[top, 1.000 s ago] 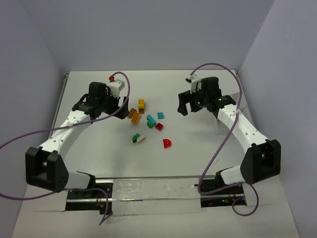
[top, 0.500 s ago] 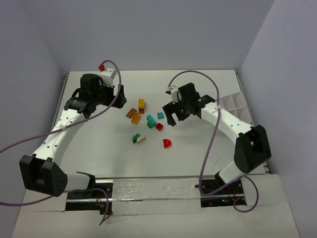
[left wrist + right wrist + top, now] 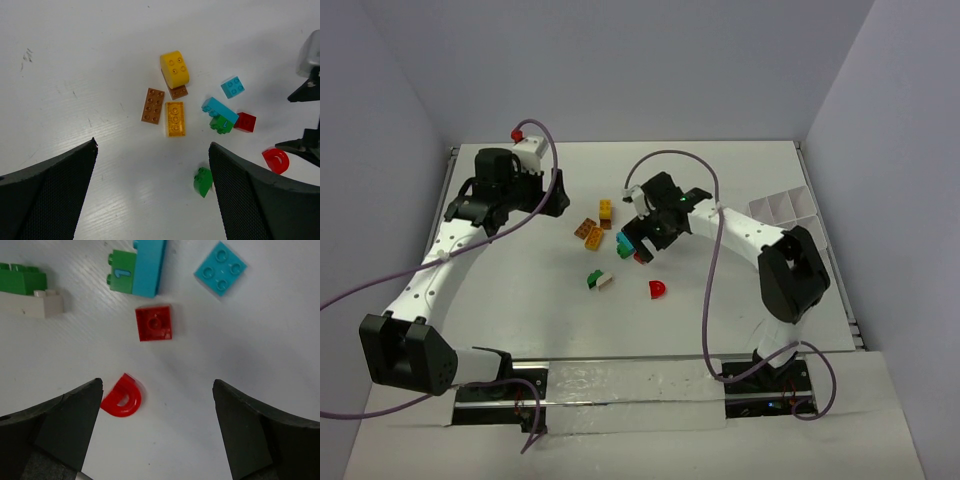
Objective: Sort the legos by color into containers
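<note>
Legos point(image 3: 594, 237) loose on the tabletop point(image 3: 520, 300) round the red square brick point(image 3: 154, 323); red half-round point(image 3: 121, 397) and teal-and-green pair point(image 3: 137, 267) just beside it. Risk: right fingers point(image 3: 50, 435), wide apart and empty above it, knocking a neighbour or pinching two. Left fingers point(image 3: 45, 200) equally wide, empty. Counted: two each red, teal, green, brown; one each yellow, orange, white; one tray point(image 3: 782, 207), well apart.

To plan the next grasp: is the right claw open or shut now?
Open. The right claw holds nothing; its fingers stand wide apart, table visible between them.
</note>
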